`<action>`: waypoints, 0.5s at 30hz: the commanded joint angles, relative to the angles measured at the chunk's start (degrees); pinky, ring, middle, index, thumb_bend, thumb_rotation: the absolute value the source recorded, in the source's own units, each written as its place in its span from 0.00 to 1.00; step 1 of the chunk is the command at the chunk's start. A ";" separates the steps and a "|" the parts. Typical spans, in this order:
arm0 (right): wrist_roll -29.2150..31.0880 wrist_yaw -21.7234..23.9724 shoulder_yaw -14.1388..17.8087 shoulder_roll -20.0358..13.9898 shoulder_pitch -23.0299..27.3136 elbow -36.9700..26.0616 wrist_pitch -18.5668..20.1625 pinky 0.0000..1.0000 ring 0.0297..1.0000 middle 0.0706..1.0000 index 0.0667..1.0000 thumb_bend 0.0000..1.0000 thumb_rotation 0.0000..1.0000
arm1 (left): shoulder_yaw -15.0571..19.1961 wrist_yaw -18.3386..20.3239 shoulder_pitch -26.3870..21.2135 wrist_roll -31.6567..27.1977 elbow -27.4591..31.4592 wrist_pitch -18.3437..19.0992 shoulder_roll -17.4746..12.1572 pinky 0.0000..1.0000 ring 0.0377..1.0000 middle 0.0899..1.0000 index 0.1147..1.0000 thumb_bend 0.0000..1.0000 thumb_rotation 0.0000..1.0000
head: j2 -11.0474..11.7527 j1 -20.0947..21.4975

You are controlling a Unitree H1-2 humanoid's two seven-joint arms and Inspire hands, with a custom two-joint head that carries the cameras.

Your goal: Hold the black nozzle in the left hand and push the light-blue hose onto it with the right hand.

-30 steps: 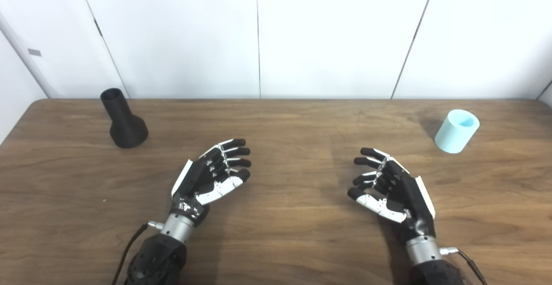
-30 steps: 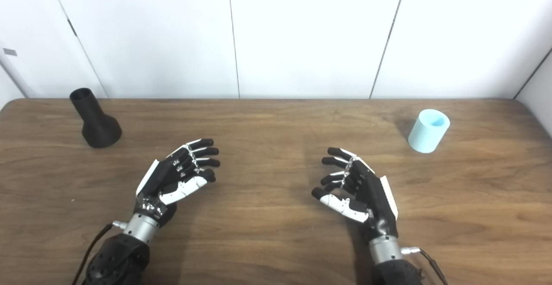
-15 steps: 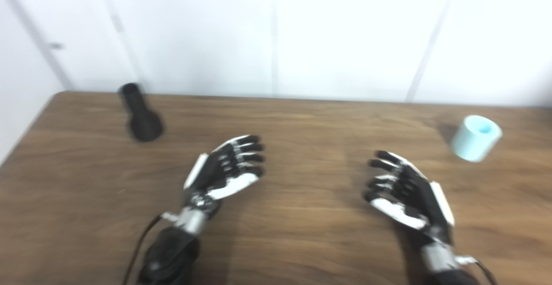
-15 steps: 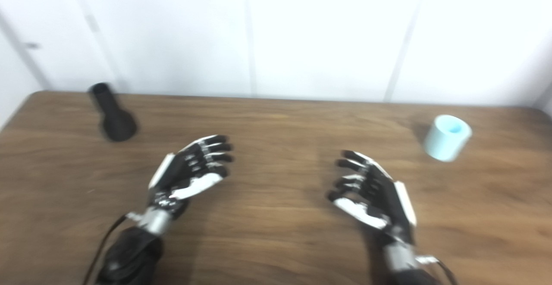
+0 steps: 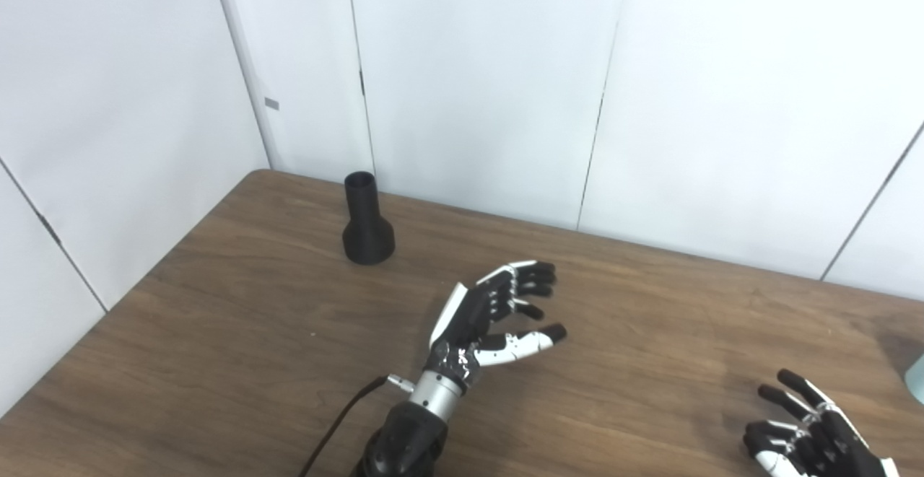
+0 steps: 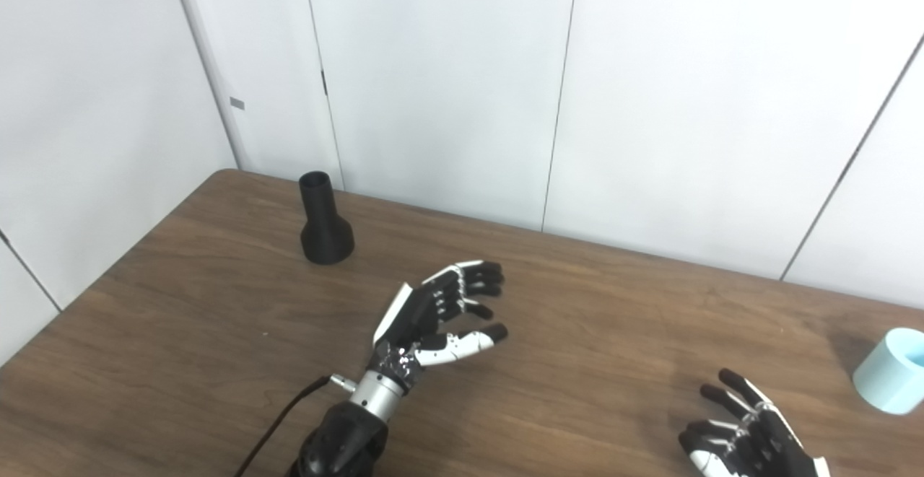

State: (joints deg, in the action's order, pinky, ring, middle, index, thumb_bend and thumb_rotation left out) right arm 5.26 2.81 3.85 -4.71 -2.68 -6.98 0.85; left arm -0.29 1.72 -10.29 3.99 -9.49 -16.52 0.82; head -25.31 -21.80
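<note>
The black nozzle (image 5: 367, 223) stands upright on its flared base near the table's far left corner. The light-blue hose (image 6: 892, 371), a short tube, stands at the right edge of the right eye view; only a sliver (image 5: 917, 380) shows in the left eye view. My left hand (image 5: 494, 312) hovers open over the table's middle, fingers spread, well to the right of the nozzle and nearer to me. My right hand (image 6: 747, 439) is open at the lower right, partly cut off by the frame, left of the hose. Neither hand touches anything.
The wooden table (image 5: 238, 333) runs up to white wall panels (image 5: 476, 80) at the back and left. A black cable (image 5: 339, 419) trails from my left wrist toward the bottom edge.
The camera has swung left, so the whole scene shifted right and tilted. My left thumb has spread away from the fingers. Nozzle and hose stand where they were.
</note>
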 commanded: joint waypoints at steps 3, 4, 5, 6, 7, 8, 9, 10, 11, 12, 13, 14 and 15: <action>-0.86 -0.86 0.41 -0.08 0.85 -2.11 0.20 0.37 0.51 0.68 0.73 0.45 0.00 | 4.19 -10.38 4.16 4.12 1.55 -1.70 3.92 0.69 0.77 0.78 0.75 0.65 0.09 | 0.10 -0.64; -0.76 -0.79 0.41 -0.06 0.92 -2.12 0.39 0.37 0.50 0.68 0.72 0.45 0.00 | 5.41 -12.27 4.08 4.84 2.87 -1.62 4.40 0.69 0.77 0.78 0.75 0.65 0.09 | 0.12 -0.70; -0.73 -0.73 0.41 -0.08 1.01 -2.04 0.47 0.37 0.50 0.68 0.72 0.45 0.00 | 6.27 -13.66 4.00 5.35 3.95 -1.35 4.66 0.69 0.77 0.78 0.76 0.63 0.08 | 0.19 -0.79; -0.73 -0.68 0.42 -0.12 1.08 -1.95 0.49 0.36 0.49 0.67 0.72 0.45 0.00 | 6.67 -14.46 3.94 5.69 4.52 -1.16 4.76 0.69 0.77 0.79 0.77 0.62 0.08 | 0.20 -0.81; -0.71 -0.64 0.40 -0.13 1.14 -1.82 0.48 0.36 0.49 0.67 0.72 0.45 0.00 | 7.32 -15.43 4.05 6.78 6.12 -0.07 4.39 0.69 0.78 0.79 0.77 0.61 0.07 | 0.31 -0.90; -0.62 -0.55 0.41 -0.17 1.22 -1.65 0.38 0.36 0.49 0.67 0.72 0.46 0.02 | 7.79 -16.35 4.15 8.13 7.42 0.96 4.01 0.71 0.80 0.81 0.80 0.60 0.09 | 0.38 -1.04; -0.54 -0.49 0.42 -0.21 1.28 -1.53 0.31 0.36 0.49 0.67 0.72 0.46 0.02 | 8.05 -17.00 4.22 9.11 8.28 1.68 3.76 0.72 0.81 0.82 0.81 0.60 0.10 | 0.41 -1.10; -0.25 -0.38 0.49 -0.21 1.33 -1.44 0.20 0.36 0.49 0.67 0.72 0.46 0.02 | 8.61 -17.58 4.31 10.36 9.61 2.90 3.08 0.72 0.81 0.83 0.82 0.60 0.11 | 0.41 -1.21; -0.11 -0.35 0.53 -0.22 1.39 -1.42 0.03 0.35 0.48 0.67 0.72 0.46 0.01 | 9.13 -18.00 4.34 11.42 10.62 4.05 2.28 0.76 0.83 0.85 0.84 0.60 0.13 | 0.40 -1.31; -0.03 -0.33 0.55 -0.23 1.43 -1.42 -0.08 0.35 0.48 0.67 0.71 0.46 0.00 | 9.44 -18.28 4.37 12.08 11.30 4.90 1.73 0.77 0.83 0.85 0.85 0.61 0.16 | 0.39 -1.39; 0.03 -0.36 0.58 -0.25 1.47 -1.43 -0.09 0.35 0.47 0.66 0.71 0.45 0.00 | 9.82 -18.40 4.36 12.38 11.87 5.68 1.17 0.78 0.83 0.85 0.86 0.62 0.17 | 0.40 -1.52; -0.02 -0.37 0.58 -0.34 1.50 -1.39 -0.07 0.35 0.47 0.66 0.70 0.45 0.00 | 10.23 -18.47 4.32 12.52 12.33 6.46 0.52 0.81 0.84 0.85 0.86 0.63 0.18 | 0.42 -1.66; -0.04 -0.32 0.57 -0.43 1.52 -1.25 -0.14 0.35 0.47 0.66 0.70 0.46 0.00 | 10.75 -18.50 4.23 12.63 12.79 7.21 -0.32 0.84 0.84 0.85 0.87 0.64 0.18 | 0.42 -1.66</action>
State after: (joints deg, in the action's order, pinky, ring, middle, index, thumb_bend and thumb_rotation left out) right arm 5.07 2.49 4.02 -4.74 -2.33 -7.38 1.74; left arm 10.23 -15.81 -4.69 15.75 0.68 -9.25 1.35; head -24.87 -23.47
